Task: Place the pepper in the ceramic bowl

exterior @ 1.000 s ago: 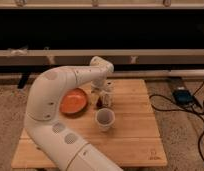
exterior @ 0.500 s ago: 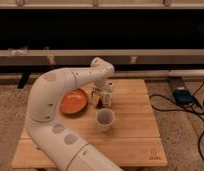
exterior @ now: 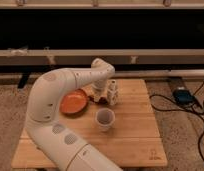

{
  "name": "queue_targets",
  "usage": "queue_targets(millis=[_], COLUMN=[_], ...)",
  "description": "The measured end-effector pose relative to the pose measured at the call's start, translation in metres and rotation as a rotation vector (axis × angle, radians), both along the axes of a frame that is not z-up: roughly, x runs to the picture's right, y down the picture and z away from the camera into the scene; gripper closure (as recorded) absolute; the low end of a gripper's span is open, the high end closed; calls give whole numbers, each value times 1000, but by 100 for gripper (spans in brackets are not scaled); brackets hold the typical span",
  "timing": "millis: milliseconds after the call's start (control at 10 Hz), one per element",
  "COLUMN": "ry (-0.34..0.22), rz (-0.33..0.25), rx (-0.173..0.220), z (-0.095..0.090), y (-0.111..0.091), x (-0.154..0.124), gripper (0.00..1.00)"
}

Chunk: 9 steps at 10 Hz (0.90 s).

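The ceramic bowl [exterior: 73, 103], wide, shallow and orange-red, sits on the left part of the wooden table [exterior: 135, 135]. My gripper [exterior: 98, 95] points down just right of the bowl's rim, between the bowl and a small white bottle [exterior: 112, 92]. A small dark red bit, the pepper [exterior: 101, 100], shows right under the gripper, near the table surface. The gripper hides most of it, and I cannot tell whether it is held.
A white cup [exterior: 105, 119] stands in front of the gripper, near the table's middle. My white arm [exterior: 45, 110] curves over the table's left side. A dark box with cables [exterior: 182, 96] lies on the floor at the right. A low wall runs behind the table.
The gripper has shifted slightly right and down. Bowl and cup have not moved; the bottle has shifted slightly right.
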State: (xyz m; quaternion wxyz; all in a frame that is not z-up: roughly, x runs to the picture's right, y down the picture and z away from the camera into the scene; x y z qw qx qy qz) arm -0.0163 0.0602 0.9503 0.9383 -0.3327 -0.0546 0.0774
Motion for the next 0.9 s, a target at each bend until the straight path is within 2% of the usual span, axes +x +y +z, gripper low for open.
queue_targets(millis=[100,200,500,900], ry=[-2,-7,-58,-146], rz=[8,13,27,41], rx=[8,21,50,58], z=[-4,-11,-43,-71], y=[-3,-10,-36,-53], x=[3,6,-3,-35], gripper=[94,99,100,100])
